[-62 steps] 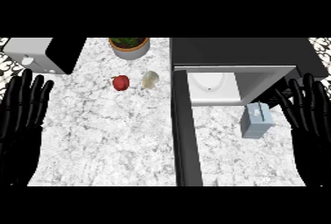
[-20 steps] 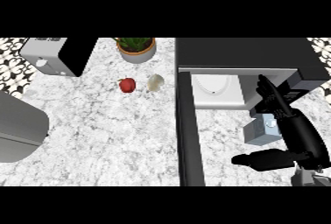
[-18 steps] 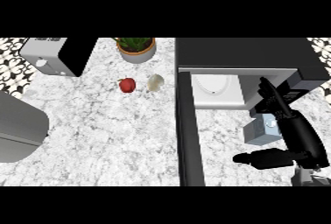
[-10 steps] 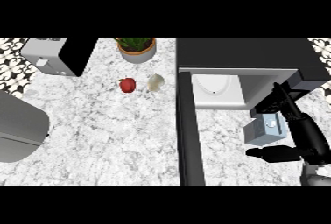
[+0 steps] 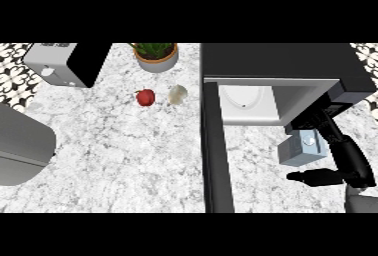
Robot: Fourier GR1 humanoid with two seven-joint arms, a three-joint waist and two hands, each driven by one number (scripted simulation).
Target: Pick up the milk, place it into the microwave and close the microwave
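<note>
- My right hand (image 5: 334,150) is at the milk (image 5: 301,150), fingers reaching along its far side and the thumb coming in from the near side, so I'm closing round the carton, though I can't say the pinch is complete.
- The milk stands upright on the tabletop (image 5: 125,150), just in front of the microwave (image 5: 284,67), a little right of its open mouth.
- The microwave's door (image 5: 212,150) is swung wide, sticking out towards me to the left of the milk; inside, the pale turntable plate (image 5: 247,97) waits.
- I judge this as the grasp step: nothing lifted yet, the placing and the door both to come.
- Next I need to settle the hold, raise the carton clear of the tabletop, then carry it back and slightly left into the cavity without clipping the frame.
- Left of the door, well away from the milk: a red apple (image 5: 145,97), a pale garlic-like bulb (image 5: 177,94), a potted plant (image 5: 156,55) and a toaster (image 5: 66,64).
- My left hand isn't visible, only a grey forearm (image 5: 22,150) far left of the door.
</note>
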